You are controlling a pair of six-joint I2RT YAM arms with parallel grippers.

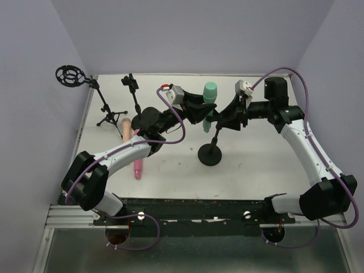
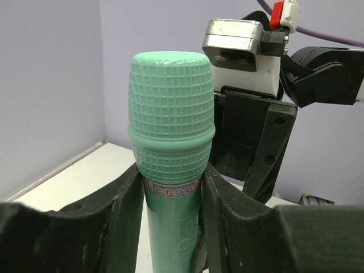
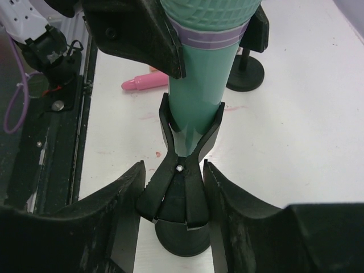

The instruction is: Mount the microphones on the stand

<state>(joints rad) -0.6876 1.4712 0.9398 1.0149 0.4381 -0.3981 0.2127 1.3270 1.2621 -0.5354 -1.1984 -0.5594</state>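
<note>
Firstly, the far left of the tabletop [image 1: 256,170]: a tripod stand [image 1: 108,114] with a ring-shaped mount at its top stands near the back left corner. Just to its right is a second stand [image 1: 132,85] with a black holder on top. Neither carries a microphone.

The peach microphone [image 1: 125,129] lies flat on the tabletop in front of these two stands. The pink microphone [image 1: 138,166] lies flat a little nearer to me, with its upper end hidden under my left arm.

My left gripper [image 2: 170,182] is clenched on the mint green microphone [image 2: 170,114]. Its fingers [image 2: 128,210] press the handle from both sides, just beneath the gridded head. The microphone is upright, head uppermost, above the middle of the tabletop.

Seen from my right wrist, the lower handle sits between the two arms of the clip [image 3: 211,128] on the round-base stand [image 1: 209,154]. That stand is at the centre of the tabletop, well apart from the other two.

My right gripper [image 3: 173,193] reaches in from the right and flanks the lower part of that clip, one finger on each side. I cannot tell whether the fingers are squeezing the clip or only standing beside it.
</note>
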